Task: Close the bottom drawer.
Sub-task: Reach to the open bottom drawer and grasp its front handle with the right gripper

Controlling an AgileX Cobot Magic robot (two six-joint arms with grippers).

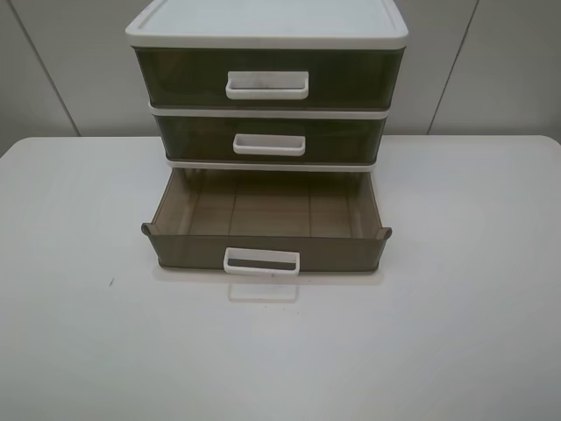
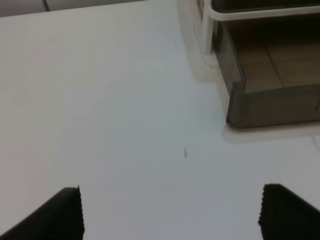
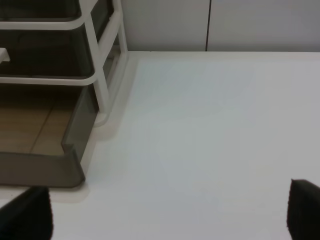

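Observation:
The bottom drawer [image 1: 263, 250] of smoky-brown plastic is pulled out from the white-framed three-drawer unit [image 1: 267, 31] and looks empty inside. Its white loop handle [image 1: 261, 261] faces the front. The middle drawer [image 1: 269, 140] and top drawer [image 1: 267, 79] are shut. The left wrist view shows the drawer's front left corner [image 2: 270, 107]; my left gripper [image 2: 170, 212] is open over bare table short of it. The right wrist view shows the front right corner [image 3: 45, 167]; my right gripper [image 3: 165, 212] is open beside it. Neither gripper shows in the high view.
The unit stands at the back middle of a white table [image 1: 105, 351]. A grey panelled wall [image 1: 491, 70] runs behind it. A small dark speck [image 1: 110, 282] lies on the table left of the drawer.

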